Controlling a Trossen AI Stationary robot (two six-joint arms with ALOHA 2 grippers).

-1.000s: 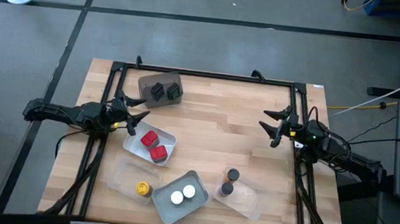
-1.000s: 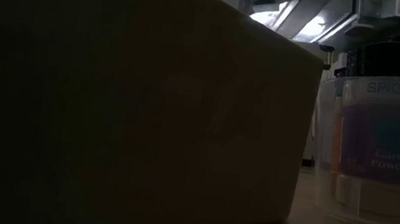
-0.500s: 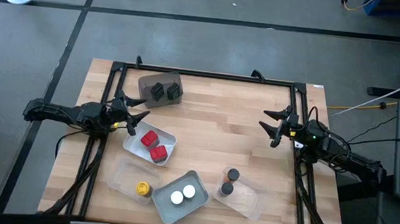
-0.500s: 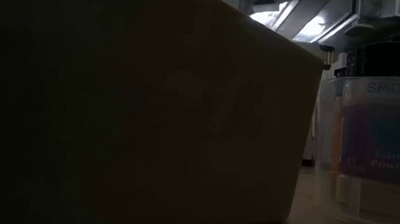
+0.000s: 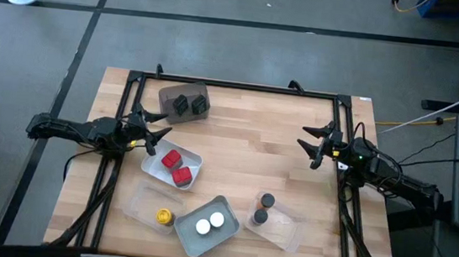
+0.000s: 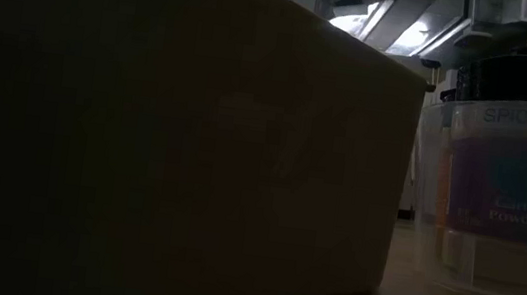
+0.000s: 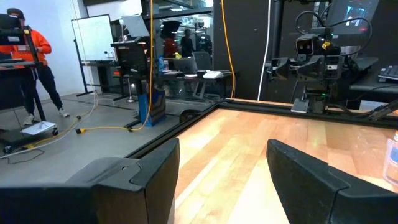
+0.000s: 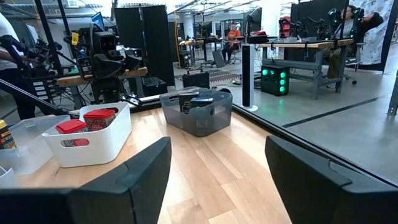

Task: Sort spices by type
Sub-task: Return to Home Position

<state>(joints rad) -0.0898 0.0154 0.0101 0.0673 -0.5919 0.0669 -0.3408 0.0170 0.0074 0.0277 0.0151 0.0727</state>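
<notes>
Hovering at the table's (image 5: pixel 244 155) left edge, the left gripper (image 5: pixel 159 132) is spread. Yellow-lid jar (image 5: pixel 164 217) sits in a clear tray (image 5: pixel 142 200), red boxes (image 5: pixel 175 166) in the white bin (image 5: pixel 151 168), black boxes (image 5: pixel 190 104) in the dark bin (image 5: pixel 170 97), white-lid jars (image 5: pixel 209 223) in the grey tray (image 5: pixel 189 239), dark-lid jars (image 5: pixel 264 208) in a second clear tray (image 5: pixel 284 229). Right gripper (image 5: pixel 312 145), at the right edge, is spread too.

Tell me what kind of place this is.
Probably a robotics lab or workshop: a whiteboard, equipment-laden workbenches, and a robot arm mounted at the wooden table.
</notes>
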